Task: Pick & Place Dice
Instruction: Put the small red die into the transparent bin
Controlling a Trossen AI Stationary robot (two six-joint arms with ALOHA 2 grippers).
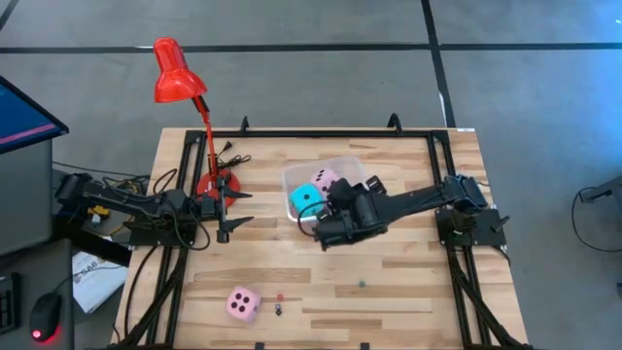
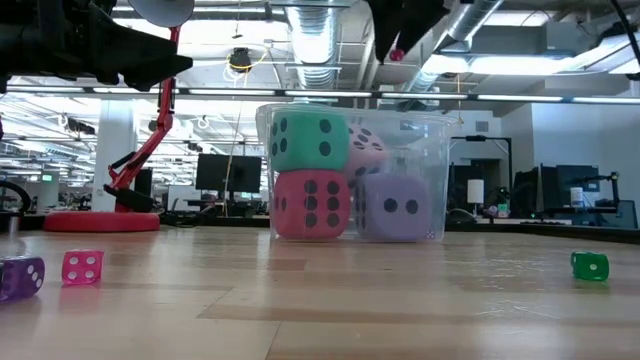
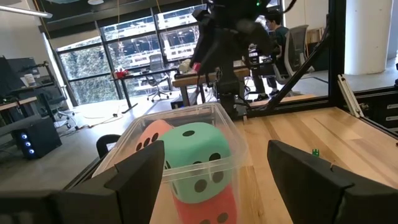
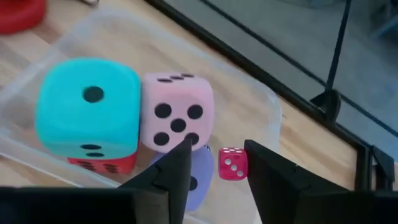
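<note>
- Clear plastic forms the bin (image 1: 342,167) that stands near the middle of the wooden surface (image 1: 408,272), toward its far side.
- We see four big dice stacked inside it: the cyan die (image 4: 87,106) sits on the red die (image 2: 311,204), and a pink die (image 4: 176,112) sits on the lavender die (image 2: 392,207).
- We find the other big pink die (image 1: 242,304) alone on the surface, near the front edge and well apart from the bin.
- We see the right gripper (image 4: 214,163) hanging over the bin, its fingers parted by a narrow gap with nothing visibly pinched between them.
- A tiny magenta die (image 4: 231,163) shows in that gap from the right wrist view; we cannot tell whether the fingers touch it.
- We see the left gripper (image 3: 214,171) spread wide and holding nothing, just beside the bin and pointing at it, close to the base of the red lamp (image 1: 180,73).
- Small dice lie on the surface in the low view: a purple one (image 2: 21,277), a magenta one (image 2: 82,266) and a green one (image 2: 590,265).
</note>
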